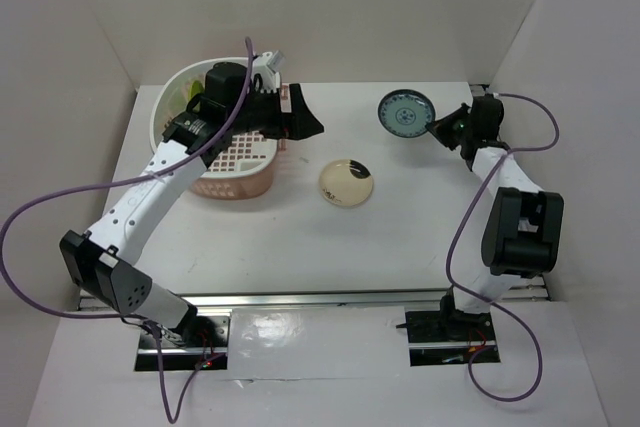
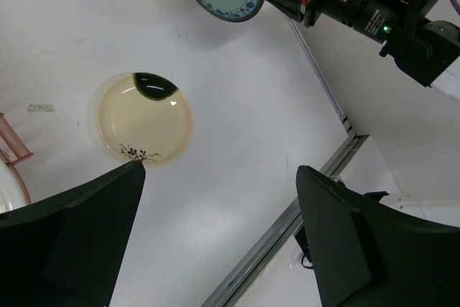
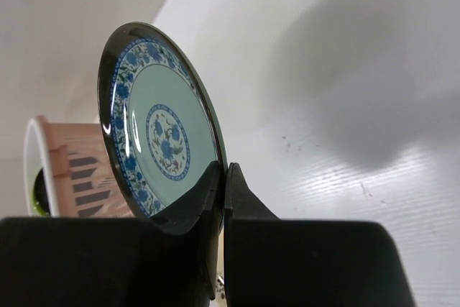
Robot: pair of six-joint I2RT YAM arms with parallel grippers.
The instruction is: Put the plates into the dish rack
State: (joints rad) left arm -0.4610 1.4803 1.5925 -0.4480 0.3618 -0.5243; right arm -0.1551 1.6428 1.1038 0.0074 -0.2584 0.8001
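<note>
I am holding the blue patterned plate [image 1: 405,112] on edge over the table's [image 1: 420,247] far right corner, my right jaws clenching its rim, while my left jaws are hanging wide apart beside the pink dish rack [image 1: 240,185] and the cream plate [image 1: 347,182] is lying flat mid-table.

Bare worktop [image 1: 400,237] lies open between my left tool [image 1: 300,122] and my right tool [image 1: 437,127]. Just below my left tool's wide-spread fingers, a cream plate [image 1: 347,182] lies flat, alone on that stretch. Beyond it, my right tool blocks the way, pinched on a blue patterned plate [image 1: 405,112]. The pink dish rack [image 1: 170,117] sits beside my left tool.
</note>
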